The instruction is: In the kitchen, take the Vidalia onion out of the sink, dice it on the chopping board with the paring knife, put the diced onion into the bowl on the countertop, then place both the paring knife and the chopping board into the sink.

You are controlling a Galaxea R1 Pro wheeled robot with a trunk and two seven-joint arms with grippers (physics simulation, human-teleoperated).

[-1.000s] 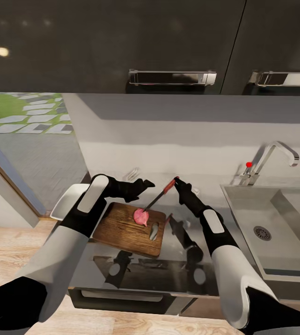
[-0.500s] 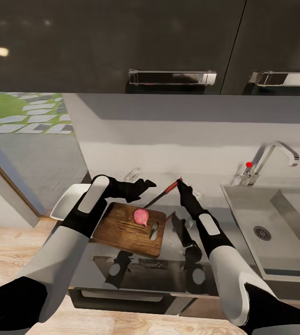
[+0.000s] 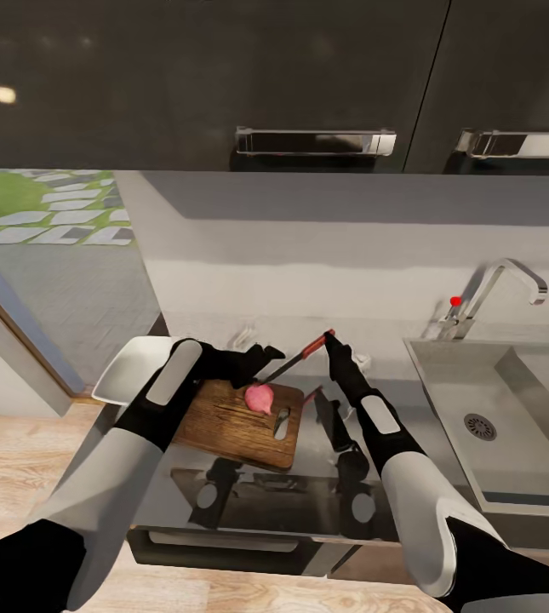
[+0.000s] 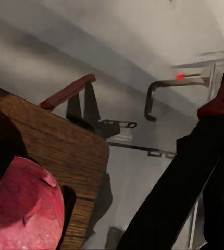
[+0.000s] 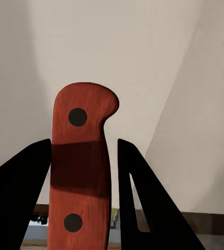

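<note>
While the chopping board (image 3: pixel 236 420) carries the whole Vidalia onion (image 3: pixel 259 397), our left gripper (image 3: pixel 267 352), grip unclear, has edged closer, and our right gripper (image 3: pixel 331 339) clamps the paring knife (image 3: pixel 293 356) above it, so dicing looks imminent.

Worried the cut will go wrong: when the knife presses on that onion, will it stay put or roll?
The Vidalia onion looks rounded and lies loose on the chopping board, so it may well roll. The left gripper hovers beside it, apparently not gripping. The paring knife points down at an angle, likely nudging it sideways.
</note>
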